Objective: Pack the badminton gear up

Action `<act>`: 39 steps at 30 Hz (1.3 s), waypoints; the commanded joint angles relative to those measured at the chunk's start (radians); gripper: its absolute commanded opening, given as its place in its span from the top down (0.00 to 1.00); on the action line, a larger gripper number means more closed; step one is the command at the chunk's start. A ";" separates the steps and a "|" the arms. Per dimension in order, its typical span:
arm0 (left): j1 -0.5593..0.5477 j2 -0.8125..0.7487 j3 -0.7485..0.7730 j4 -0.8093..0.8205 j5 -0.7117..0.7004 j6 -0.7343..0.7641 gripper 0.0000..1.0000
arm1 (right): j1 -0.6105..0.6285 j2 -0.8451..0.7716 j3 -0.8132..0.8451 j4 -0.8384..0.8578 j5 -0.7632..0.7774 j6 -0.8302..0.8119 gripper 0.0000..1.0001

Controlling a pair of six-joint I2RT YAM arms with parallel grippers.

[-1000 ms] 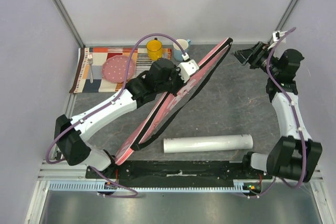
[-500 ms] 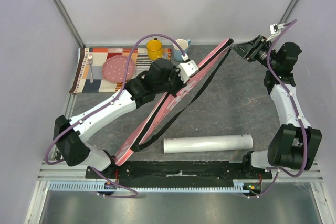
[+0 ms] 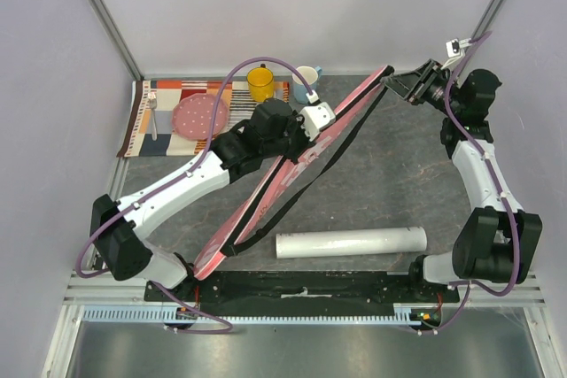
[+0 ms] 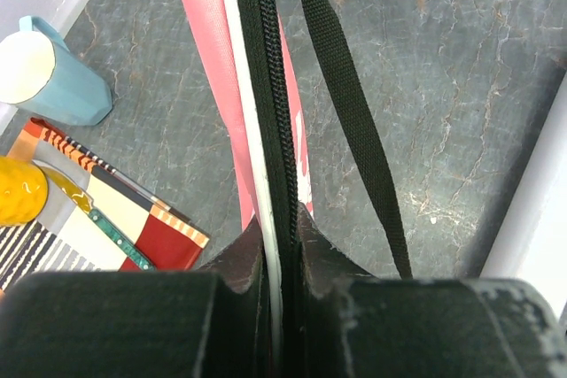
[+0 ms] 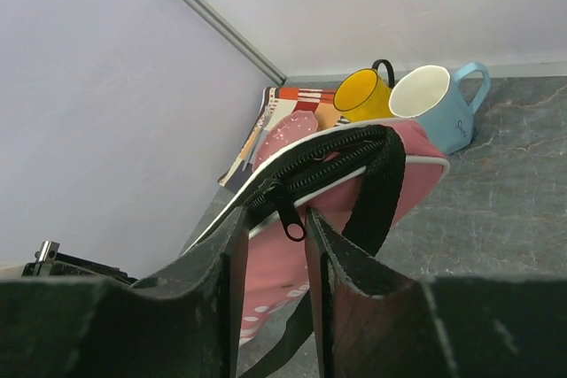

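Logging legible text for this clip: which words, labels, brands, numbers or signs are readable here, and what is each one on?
White lettering on the pink racket bag: the bag is seen almost edge-on and only fragments show, so it is not readable.
Small dark script on the blue mug: too small to read.
Nothing else in these views carries any text.

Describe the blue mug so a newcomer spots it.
Find the striped placemat at the far left of the table. Two mugs stand at its right end; the blue mug is the right one, off the mat, white inside, nearer the pink racket bag than the yellow mug.
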 commanded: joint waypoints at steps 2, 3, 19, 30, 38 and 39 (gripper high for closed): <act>0.003 -0.055 -0.001 -0.043 0.052 -0.005 0.98 | 0.003 0.010 0.062 0.027 0.000 -0.019 0.66; 0.005 -0.055 -0.003 -0.045 0.049 -0.005 0.98 | 0.005 0.010 0.069 0.020 0.002 -0.034 0.67; 0.005 -0.130 -0.096 -0.060 0.030 0.181 0.98 | 0.003 0.021 0.294 -0.516 0.268 -0.428 1.00; 0.005 -0.265 -0.253 0.036 0.167 0.261 0.98 | -0.004 0.087 0.348 -0.626 0.315 -0.451 1.00; 0.008 -0.284 -0.259 0.055 0.207 0.259 0.98 | 0.006 0.145 0.348 -0.648 0.216 -0.594 1.00; 0.008 -0.279 -0.254 0.050 0.205 0.259 0.98 | 0.012 0.148 0.348 -0.645 0.200 -0.587 1.00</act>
